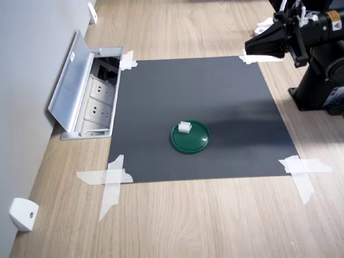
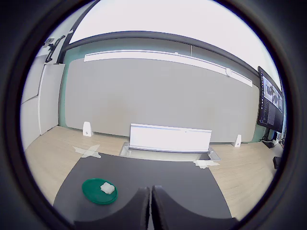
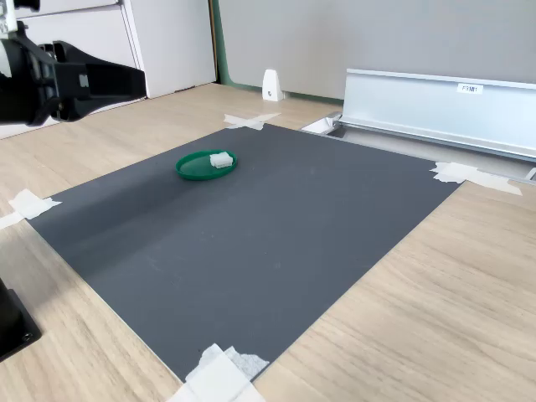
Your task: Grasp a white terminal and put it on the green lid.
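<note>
Wood-look laminate table top pretty much fills both exterior views, with a grey wall (image 1: 27,64) along the first exterior view's left. Next biggest thing is the dark grey mat (image 1: 215,97), stuck down at the corners with white tape strips (image 1: 110,180). Just off the mat's edge by the wall there's an open desk socket box (image 1: 94,102) with its metal flap tipped up. A white wedge-shaped block (image 1: 22,214) sits against the wall, well apart from everything else.

Arm-wise, the gripper (image 1: 257,45) is parked up high over the mat's far corner in the first exterior view, nowhere near the work. In the wrist view the two fingers are pressed right together with nothing between them, so it's carrying nothing.

Now the small stuff. The green lid (image 1: 194,141) lies flat towards one edge of the mat, and the white terminal (image 1: 184,127) is sitting on it already, close to the rim rather than dead centre. Same story in the second exterior view. So I'd call the job basically done.

As for handling, the terminal looks like a light, stiff bit of plastic, probably a little slick. If it needed re-grabbing, I'd pinch it across two flat opposite sides, coming straight down so it doesn't skate off the lid.
</note>
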Robot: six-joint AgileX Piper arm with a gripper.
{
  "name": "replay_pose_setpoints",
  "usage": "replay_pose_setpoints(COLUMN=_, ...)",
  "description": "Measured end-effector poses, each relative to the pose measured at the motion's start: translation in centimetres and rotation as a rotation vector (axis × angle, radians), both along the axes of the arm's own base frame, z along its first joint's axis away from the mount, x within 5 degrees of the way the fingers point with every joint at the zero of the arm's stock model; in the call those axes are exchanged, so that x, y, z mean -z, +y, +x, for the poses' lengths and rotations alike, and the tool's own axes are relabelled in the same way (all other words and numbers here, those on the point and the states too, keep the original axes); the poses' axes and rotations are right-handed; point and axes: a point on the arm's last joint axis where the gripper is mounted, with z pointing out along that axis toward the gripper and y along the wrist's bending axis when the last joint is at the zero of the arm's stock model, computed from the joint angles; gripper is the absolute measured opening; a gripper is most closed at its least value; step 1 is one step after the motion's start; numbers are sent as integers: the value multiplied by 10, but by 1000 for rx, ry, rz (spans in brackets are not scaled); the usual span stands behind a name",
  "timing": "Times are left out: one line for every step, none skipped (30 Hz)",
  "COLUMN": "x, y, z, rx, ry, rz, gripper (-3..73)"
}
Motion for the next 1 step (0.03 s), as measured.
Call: replay_pose_setpoints(x=0, y=0, z=0, rx=0, ry=0, rz=0, gripper=-7)
